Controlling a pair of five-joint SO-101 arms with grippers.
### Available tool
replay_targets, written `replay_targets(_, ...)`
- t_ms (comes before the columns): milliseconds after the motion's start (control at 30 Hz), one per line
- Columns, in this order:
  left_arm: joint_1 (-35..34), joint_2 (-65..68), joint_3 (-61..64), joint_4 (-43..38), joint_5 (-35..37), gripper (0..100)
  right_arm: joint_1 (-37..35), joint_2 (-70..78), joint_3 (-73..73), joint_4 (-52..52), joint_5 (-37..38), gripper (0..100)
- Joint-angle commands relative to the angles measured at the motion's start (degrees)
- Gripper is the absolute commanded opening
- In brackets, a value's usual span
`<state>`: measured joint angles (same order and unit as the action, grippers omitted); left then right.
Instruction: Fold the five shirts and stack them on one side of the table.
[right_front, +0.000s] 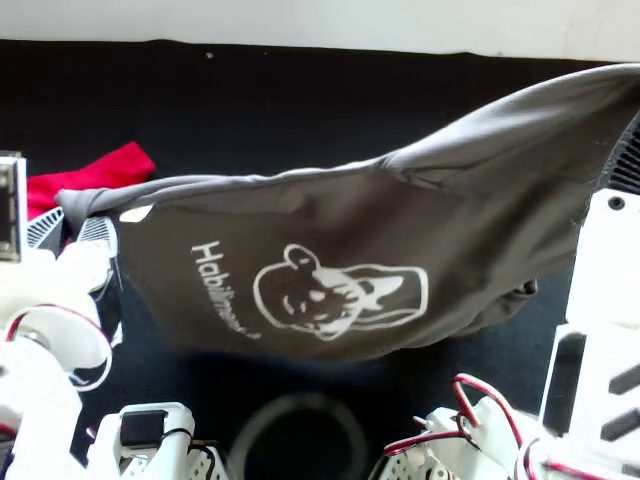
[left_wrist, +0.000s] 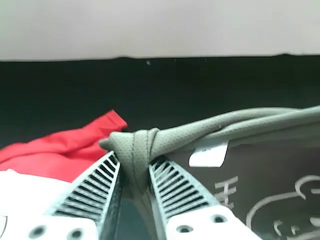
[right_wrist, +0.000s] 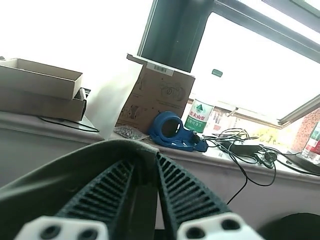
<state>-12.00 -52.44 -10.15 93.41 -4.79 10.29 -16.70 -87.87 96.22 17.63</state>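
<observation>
Shirt (right_front: 400, 230) between jaws: left gripper (left_wrist: 134, 157), seemingly right gripper (right_wrist: 145, 162).

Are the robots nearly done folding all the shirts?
Not nearly. Nothing looks folded yet. In hand: the grey shirt hangs stretched between the left gripper and right gripper, unfolded. Left: a red shirt lies crumpled on the table, waiting.
</observation>
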Motion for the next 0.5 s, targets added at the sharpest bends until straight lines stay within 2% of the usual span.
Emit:
replay_targets(0,-0.8,-0.2,0.0,-1.1,0.3,1,0.8,-4.5,-0.2,-1.3,0.4,0.5)
replay_targets(467,-0.8,-9.0,-0.6,-1.6,0.3,1,0.8,-10.5,1.1,-1.1,0.5,0.5)
